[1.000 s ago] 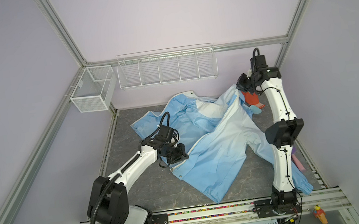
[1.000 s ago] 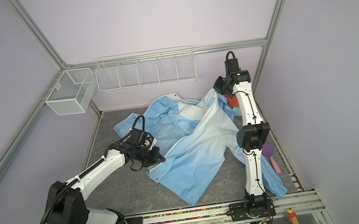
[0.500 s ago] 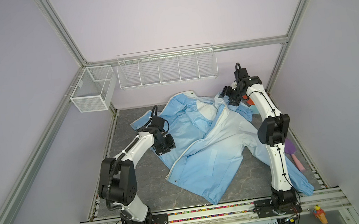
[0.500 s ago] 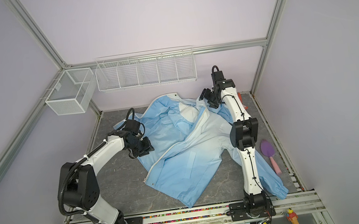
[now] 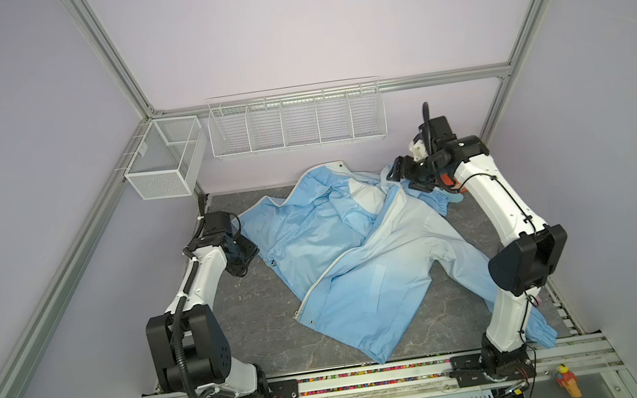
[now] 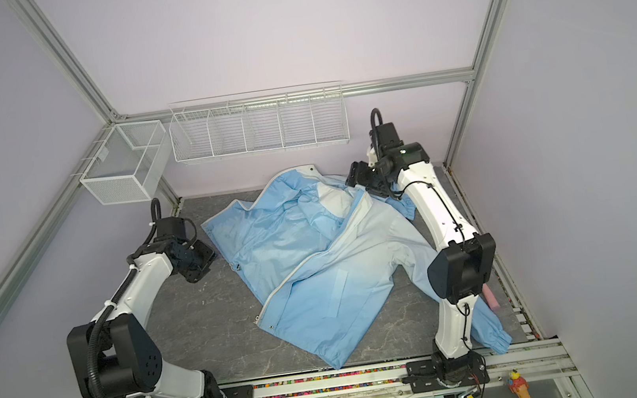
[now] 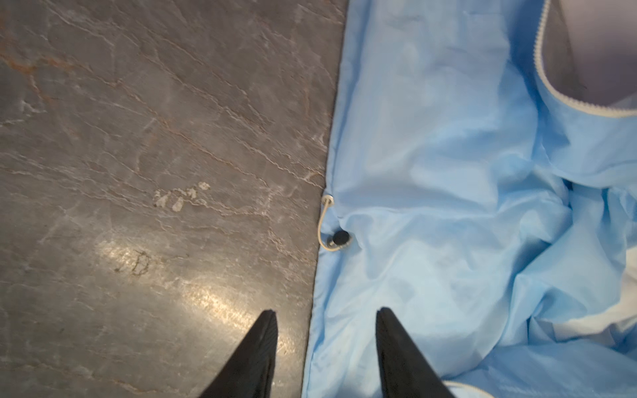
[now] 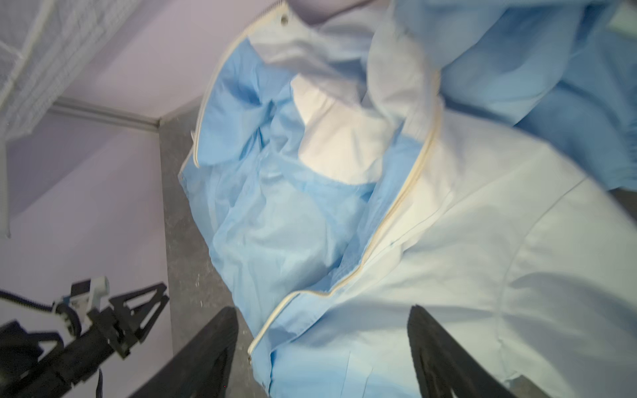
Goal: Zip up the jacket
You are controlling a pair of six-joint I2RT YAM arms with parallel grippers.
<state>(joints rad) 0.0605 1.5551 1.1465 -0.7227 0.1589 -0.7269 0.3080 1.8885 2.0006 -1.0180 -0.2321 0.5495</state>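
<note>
Both grippers have let go since a second ago, and the left arm has drawn back toward the left wall.

The left gripper [image 7: 327, 312] stands parted and empty. One finger is over the grey table [image 7: 138, 172] and the other over the left edge of the jacket [image 5: 356, 253], near a drawstring toggle [image 7: 339, 237]. The right gripper [image 8: 324, 308] is spread wide and empty, hovering at the far right above the collar.

The jacket lies unzipped across the middle of the table. Its left panel is thrown open to the left, and one sleeve trails to the near right under the right arm.

The cloth looks thin, light, soft and probably slippery, so a pinch on the open fabric would likely just bunch it. The white zipper [image 8: 396, 206] tape looks stiffer, so it should be the better hold. The best spot is probably its lower end by the hem snap [image 5: 311, 321].
</note>
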